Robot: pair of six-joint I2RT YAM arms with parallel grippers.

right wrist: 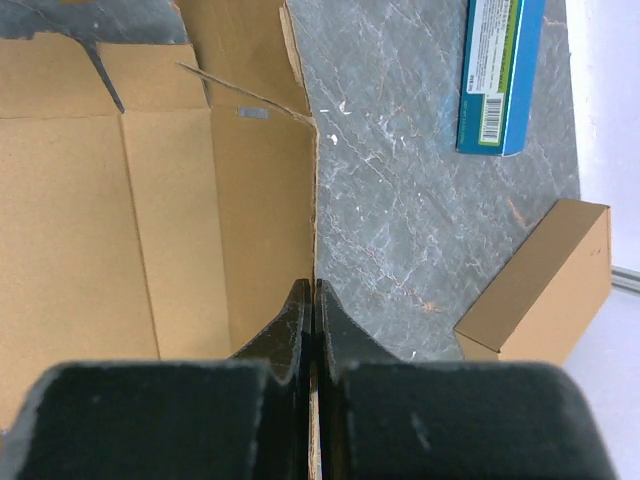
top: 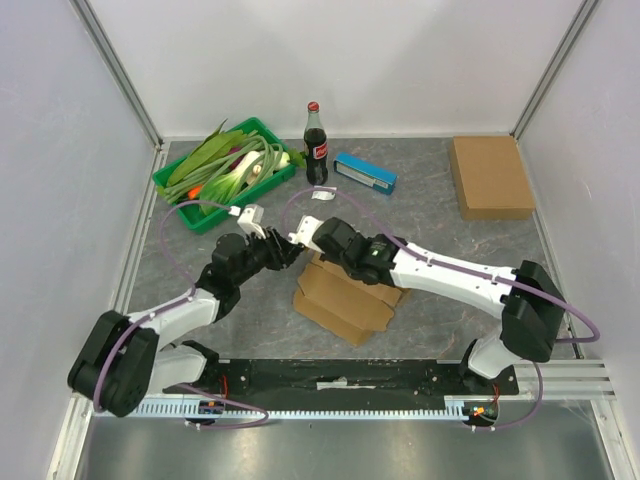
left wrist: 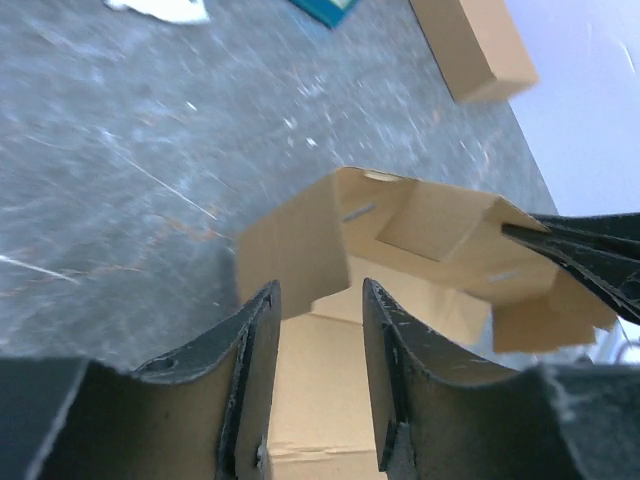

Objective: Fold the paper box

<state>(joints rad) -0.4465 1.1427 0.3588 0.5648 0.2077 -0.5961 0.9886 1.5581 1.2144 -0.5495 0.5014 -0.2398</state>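
Note:
The brown paper box [top: 345, 295] lies partly folded in the middle of the table, with one wall and its flaps raised [left wrist: 420, 230]. My right gripper [right wrist: 314, 290] is shut on the upper edge of a standing cardboard wall [right wrist: 260, 200], the box's inside to its left. In the top view it is at the box's far end [top: 312, 238]. My left gripper [left wrist: 318, 300] is open just left of the box [top: 288, 252]. Nothing is between its fingers, and the cardboard lies beyond and below them. The right gripper's fingers [left wrist: 590, 255] pinch the box at the right of the left wrist view.
A green tray [top: 170, 190] of vegetables stands at the back left, with a cola bottle [top: 316, 145] next to it. A blue carton [top: 365, 172] and a white scrap [top: 322, 196] lie behind the box. A closed brown box [top: 490, 175] sits at the back right.

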